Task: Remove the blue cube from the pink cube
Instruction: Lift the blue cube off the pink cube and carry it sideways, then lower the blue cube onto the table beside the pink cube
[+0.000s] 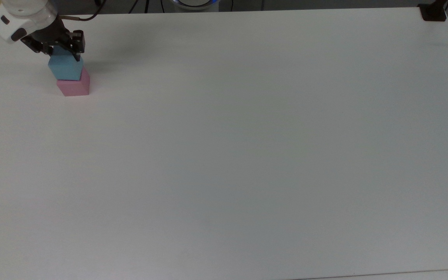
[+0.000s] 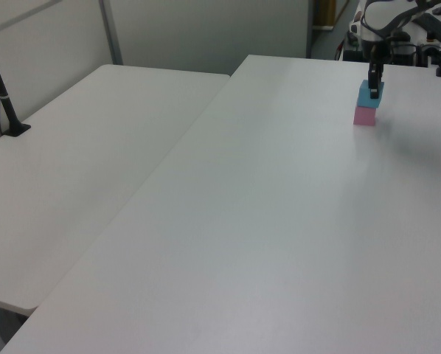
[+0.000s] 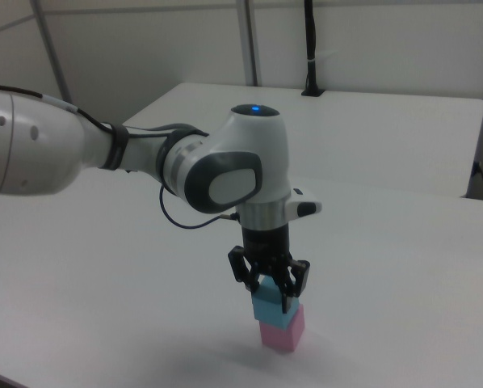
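The small light blue matte cube (image 1: 65, 68) is seen resting on top of the small pastel pink matte cube (image 1: 73, 86), and both are placed near the far left corner of the white table (image 1: 247, 155) in the top view. The two cubes are stacked with a small offset, so the blue cube is turned a little against the pink cube below it. In the left view the same stack is found far away, the blue cube (image 2: 370, 94) upon the pink cube (image 2: 365, 115), close to the table's far edge.

The black two-finger gripper (image 3: 271, 295) is lowered from above over the blue cube (image 3: 270, 308), with the white arm (image 3: 144, 162) bent over the stack. The jaws are drawn in narrow around the upper part of the blue cube, one finger on each side, and they appear to touch its faces; a firm clamp cannot be confirmed. Only the upper cube is embraced, probably so that the pink cube (image 3: 283, 333) is left undisturbed when the lift is made.

The task is judged to be at the grasping step: the blue cube is not yet separated. A straight vertical lift is called for next, since a sideways pull could drag the pink cube along or tip it.
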Controlling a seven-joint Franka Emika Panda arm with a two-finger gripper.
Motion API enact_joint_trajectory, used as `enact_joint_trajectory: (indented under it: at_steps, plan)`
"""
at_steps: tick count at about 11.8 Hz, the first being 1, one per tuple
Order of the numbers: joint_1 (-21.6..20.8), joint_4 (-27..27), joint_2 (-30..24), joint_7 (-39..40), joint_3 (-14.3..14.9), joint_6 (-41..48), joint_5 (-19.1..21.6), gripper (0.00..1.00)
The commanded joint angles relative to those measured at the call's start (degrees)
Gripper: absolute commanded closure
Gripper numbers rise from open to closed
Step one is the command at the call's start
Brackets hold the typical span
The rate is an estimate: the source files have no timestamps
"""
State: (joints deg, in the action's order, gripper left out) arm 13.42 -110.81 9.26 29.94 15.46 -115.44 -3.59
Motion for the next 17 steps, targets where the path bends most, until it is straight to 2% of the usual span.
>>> enact_joint_trajectory:
  at_steps: [1, 3, 4, 6, 8, 9, 11, 15, 17]
  plan:
    - [-1.28, 0.42, -6.42, -1.03, -1.04, 7.58, 0.25, 0.69]
    - [-3.91, 0.42, -9.68, -1.73, -4.01, 13.02, 1.91, 0.69]
    - [-4.45, 0.42, -10.74, -5.30, -6.90, 15.22, 2.88, 0.69]
    - [-4.54, 0.33, -10.58, -14.26, -14.63, 15.60, 3.94, 0.68]
    - [-4.54, -0.81, -9.35, -18.85, -19.48, 14.98, 5.78, 0.68]
    - [-4.54, -1.86, -9.08, -20.26, -20.98, 14.29, 5.88, 0.68]
    - [-4.54, -3.44, -7.25, -21.93, -22.74, 7.90, 5.88, 0.68]
    - [-6.20, -5.12, -1.97, -27.04, -22.93, -4.50, 5.44, 0.68]
    - [-6.64, -5.21, -0.30, -27.22, -23.01, -6.11, 5.09, 0.68]
